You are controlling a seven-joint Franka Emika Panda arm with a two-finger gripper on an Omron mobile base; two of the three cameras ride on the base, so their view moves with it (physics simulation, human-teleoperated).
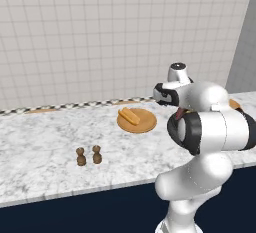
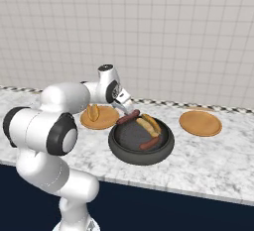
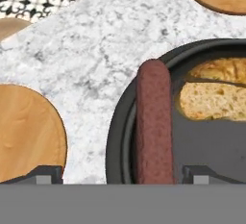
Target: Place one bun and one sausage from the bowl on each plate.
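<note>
Over the bowl's (image 2: 141, 143) far-left rim, jaws spread wide astride a sausage (image 3: 153, 122) lying against the wall (handy, it can't roll). Left plate (image 2: 99, 119) carries a bun (image 2: 93, 111); right plate (image 2: 200, 123) bare. Counter (image 2: 218, 155) beneath.

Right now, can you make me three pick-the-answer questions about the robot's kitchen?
1. Where is the bun that is out of the bowl?
A. on the left plate
B. on the right plate
C. on the counter

2. How many sausages are at the bowl?
A. one
B. two
C. four

3. The right plate is:
A. bare
B. holding a sausage
C. holding a bun

Answers: 1 A, the bun lies on it. 2 B, one sausage at the rim by the gripper, another sausage inside. 3 A, nothing lies on it.
</note>
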